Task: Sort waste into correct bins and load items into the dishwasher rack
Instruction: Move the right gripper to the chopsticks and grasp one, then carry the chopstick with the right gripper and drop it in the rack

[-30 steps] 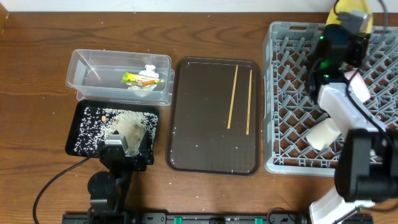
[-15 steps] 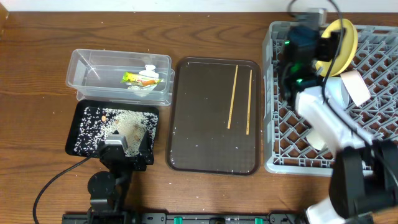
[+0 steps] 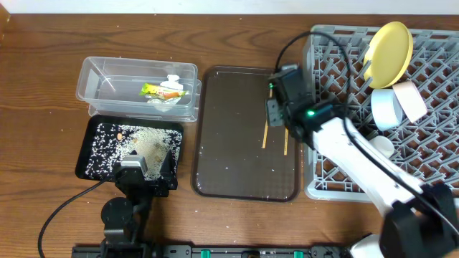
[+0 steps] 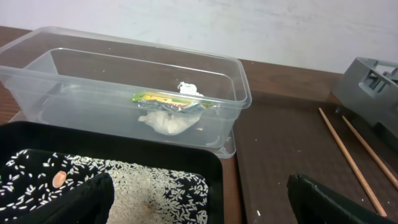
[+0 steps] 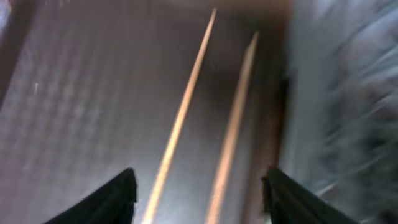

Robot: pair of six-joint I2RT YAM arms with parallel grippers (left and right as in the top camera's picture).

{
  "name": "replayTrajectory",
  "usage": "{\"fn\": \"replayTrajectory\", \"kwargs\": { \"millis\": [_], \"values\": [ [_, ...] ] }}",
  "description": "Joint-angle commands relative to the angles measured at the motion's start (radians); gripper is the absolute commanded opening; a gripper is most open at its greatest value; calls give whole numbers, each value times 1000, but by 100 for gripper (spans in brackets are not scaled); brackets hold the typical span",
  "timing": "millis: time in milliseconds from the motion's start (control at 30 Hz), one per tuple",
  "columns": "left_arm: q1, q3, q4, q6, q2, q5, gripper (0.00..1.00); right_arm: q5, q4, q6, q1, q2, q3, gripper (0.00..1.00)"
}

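Two wooden chopsticks (image 3: 267, 136) (image 5: 180, 118) lie side by side on the dark brown tray (image 3: 229, 143). My right gripper (image 3: 280, 118) (image 5: 202, 199) hovers open over them, a finger on either side, holding nothing; this view is blurred. The yellow plate (image 3: 389, 51) stands on edge in the grey dishwasher rack (image 3: 437, 143), with the light blue bowl (image 3: 386, 109) and the pink-white bowl (image 3: 413, 99) below it. My left gripper (image 3: 147, 168) (image 4: 199, 205) is open above the black tray (image 3: 97, 143) of rice crumbs (image 4: 161, 186). The clear tub (image 3: 136, 72) holds the green-yellow wrapper (image 4: 168, 99) and white paper (image 4: 166, 121).
The clear tub and black tray sit together at the left, the brown tray in the middle, the rack at the right. The rack's left wall (image 3: 310, 79) rises close beside my right gripper. A cable (image 3: 64, 208) runs from the left arm across the front of the table.
My right arm swung from the back of the rack, leaving the yellow plate standing there, to above the chopsticks on the brown tray. Its jaws went from shut to open. The left arm stayed still.
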Motion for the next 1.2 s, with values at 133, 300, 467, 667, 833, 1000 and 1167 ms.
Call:
{"fn": "replayTrajectory", "kwargs": {
  "millis": [133, 300, 467, 667, 833, 1000, 1167],
  "values": [
    [3, -24, -6, 16, -7, 6, 92, -140, 41, 233, 19, 179, -5, 49],
    [3, -24, -6, 16, -7, 6, 91, -135, 81, 234, 20, 267, -5, 30],
    [3, -24, -6, 16, -7, 6, 91, -115, 52, 234, 21, 301, -5, 17],
    [3, -24, -6, 16, -7, 6, 91, -109, -26, 232, 21, 286, -5, 1],
    [3, -24, -6, 16, -7, 6, 91, -208, -15, 77, 6, 130, -4, 1],
    [3, -24, -6, 16, -7, 6, 92, -202, -55, -40, -55, -121, -4, 1],
    [3, -24, -6, 16, -7, 6, 91, -85, -133, -101, -181, -265, -4, 1]
  ]
}}
